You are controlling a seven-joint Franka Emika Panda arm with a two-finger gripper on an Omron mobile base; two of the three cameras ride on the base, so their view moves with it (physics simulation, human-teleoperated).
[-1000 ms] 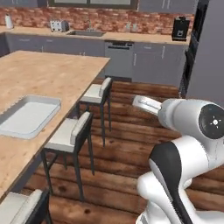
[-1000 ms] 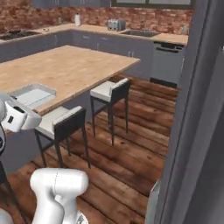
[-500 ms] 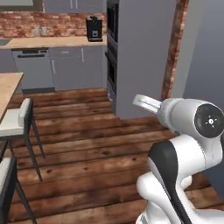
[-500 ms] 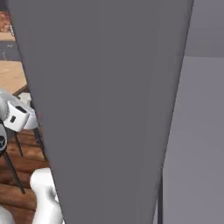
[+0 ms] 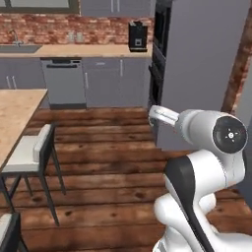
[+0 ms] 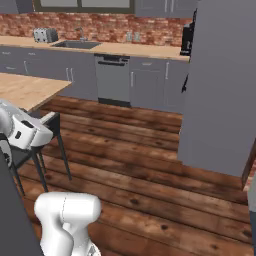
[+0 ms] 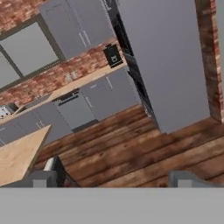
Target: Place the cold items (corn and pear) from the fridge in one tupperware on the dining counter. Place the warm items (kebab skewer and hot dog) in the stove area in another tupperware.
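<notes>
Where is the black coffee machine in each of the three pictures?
Left base view: the coffee machine stands near the top middle, on the back counter beside the tall grey cabinet.
Right base view: it is at the upper right, partly hidden behind that cabinet.
Hand view: it sits near the top middle, tilted.
Shared landmark: the dishwasher under the counter.

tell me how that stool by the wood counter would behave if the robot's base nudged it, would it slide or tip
The stool stands on thin dark legs with a high cushioned seat, so it looks top-heavy and would probably tip if pushed near the seat. Pushed low, it would more likely slide on the plank floor. Its slim frame suggests it is fairly light.
</notes>
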